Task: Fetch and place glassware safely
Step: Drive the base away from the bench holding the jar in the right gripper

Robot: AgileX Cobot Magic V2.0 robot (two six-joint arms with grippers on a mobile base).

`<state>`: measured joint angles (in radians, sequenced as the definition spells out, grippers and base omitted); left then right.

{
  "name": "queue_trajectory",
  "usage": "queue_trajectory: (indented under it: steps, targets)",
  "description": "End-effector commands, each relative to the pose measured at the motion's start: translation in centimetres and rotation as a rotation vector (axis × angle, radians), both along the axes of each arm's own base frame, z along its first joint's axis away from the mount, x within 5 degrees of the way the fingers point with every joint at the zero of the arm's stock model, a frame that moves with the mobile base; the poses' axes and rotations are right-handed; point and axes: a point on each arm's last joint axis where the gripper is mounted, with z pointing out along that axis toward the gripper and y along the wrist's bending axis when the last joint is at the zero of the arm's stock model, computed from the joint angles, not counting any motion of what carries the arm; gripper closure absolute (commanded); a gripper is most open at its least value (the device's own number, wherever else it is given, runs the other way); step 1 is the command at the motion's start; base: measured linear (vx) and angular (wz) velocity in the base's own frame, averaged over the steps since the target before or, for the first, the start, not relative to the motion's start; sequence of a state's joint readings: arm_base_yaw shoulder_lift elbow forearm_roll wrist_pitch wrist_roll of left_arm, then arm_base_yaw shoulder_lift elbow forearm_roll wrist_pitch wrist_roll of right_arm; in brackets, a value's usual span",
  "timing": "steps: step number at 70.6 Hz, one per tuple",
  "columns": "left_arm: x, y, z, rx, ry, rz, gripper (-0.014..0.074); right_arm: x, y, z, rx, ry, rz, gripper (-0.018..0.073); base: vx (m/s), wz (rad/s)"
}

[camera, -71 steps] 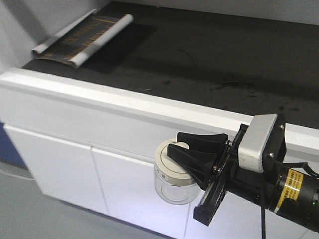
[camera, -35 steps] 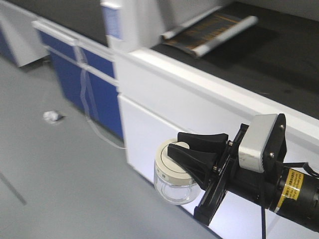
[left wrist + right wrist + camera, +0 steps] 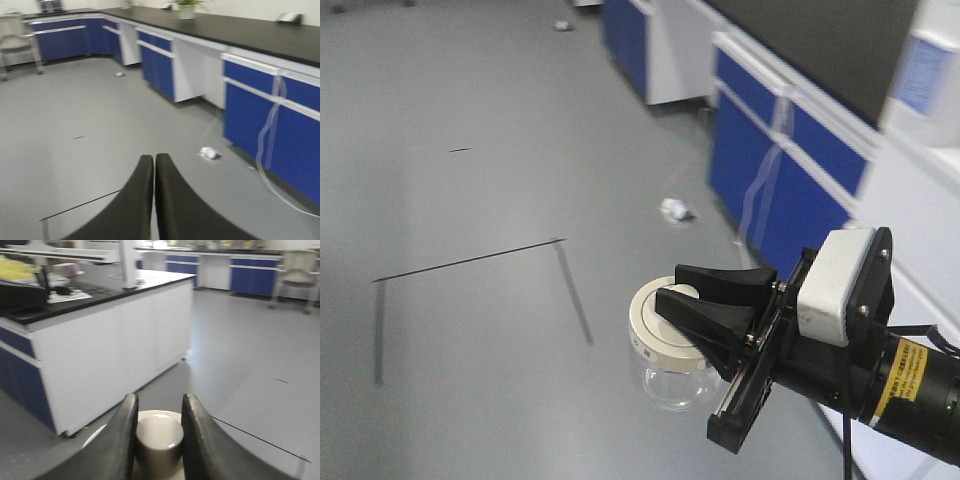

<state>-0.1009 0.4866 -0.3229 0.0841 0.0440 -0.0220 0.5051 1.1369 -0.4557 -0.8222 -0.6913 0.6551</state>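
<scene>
The glassware (image 3: 670,355) is a small clear jar with a cream-white lid, hanging in the air above the grey floor. My right gripper (image 3: 682,292) is shut on the lid's central knob (image 3: 159,436), one black finger on each side. In the right wrist view the knob fills the gap between the fingers (image 3: 124,435), with the lid's rim below. My left gripper (image 3: 154,161) is shut with nothing in it, its two black fingers pressed together over bare floor.
Blue-fronted cabinets (image 3: 790,160) with a dark worktop run along the right. A crumpled white scrap (image 3: 676,210) lies on the floor near them. Dark lines (image 3: 470,260) mark the floor. A white island bench (image 3: 110,335) stands on the left in the right wrist view; a chair (image 3: 297,270) stands far off.
The whole view has swung away from the white bench with the rolled sheet, round to open floor and blue cabinets. The right gripper holds the jar just as before.
</scene>
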Motion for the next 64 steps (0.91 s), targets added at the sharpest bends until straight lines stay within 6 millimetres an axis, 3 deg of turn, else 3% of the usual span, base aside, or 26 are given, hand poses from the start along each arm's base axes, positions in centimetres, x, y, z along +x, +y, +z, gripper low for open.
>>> queue_trajectory:
  steps: [1, 32, 64]
  targets:
    - [0.07, -0.14, 1.56, -0.025, -0.096, -0.012, 0.0603, -0.16, 0.25, 2.20, 0.103, -0.076, 0.036, 0.0560, 0.09, 0.91]
    - [0.07, -0.14, 1.56, -0.025, -0.096, -0.012, 0.0603, -0.16, 0.25, 2.20, 0.103, -0.076, 0.036, 0.0560, 0.13, 0.56]
    - [0.07, -0.14, 1.56, -0.025, -0.096, -0.012, 0.0603, -0.17, 0.26, 2.20, 0.102, -0.076, 0.036, 0.0560, 0.27, 0.08]
